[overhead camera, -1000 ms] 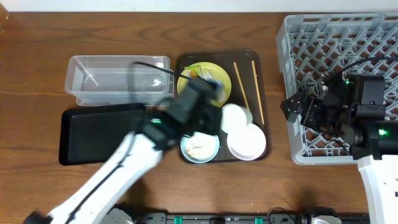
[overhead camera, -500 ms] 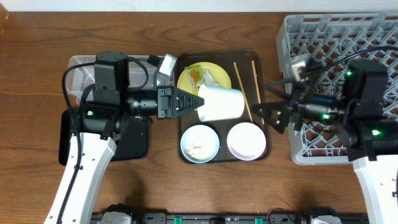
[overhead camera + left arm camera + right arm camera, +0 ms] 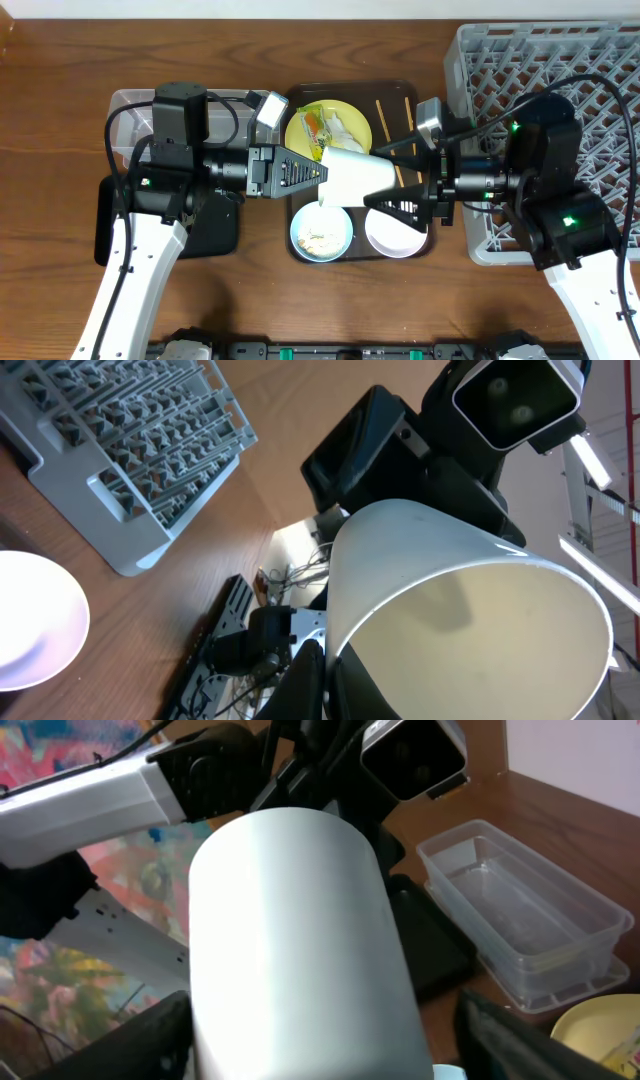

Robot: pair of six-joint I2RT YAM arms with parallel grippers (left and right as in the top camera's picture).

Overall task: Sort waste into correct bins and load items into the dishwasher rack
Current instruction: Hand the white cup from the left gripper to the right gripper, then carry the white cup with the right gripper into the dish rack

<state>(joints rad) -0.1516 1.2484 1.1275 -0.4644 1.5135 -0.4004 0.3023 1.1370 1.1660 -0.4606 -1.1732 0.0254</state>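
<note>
Mid-air, white cup [image 3: 352, 177] gripped at rim by left end effector [image 3: 322, 175]; long axis left-right, base pointed into right end effector [image 3: 372, 180], spread open astride it.

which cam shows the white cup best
Overhead: it shows the whole white tapered cup on its side, rim held by the left gripper, the right gripper with jaws open around its base. Left wrist shows only its mouth, inside and part of its outer wall, close up; right wrist only its base and outer wall.
</note>
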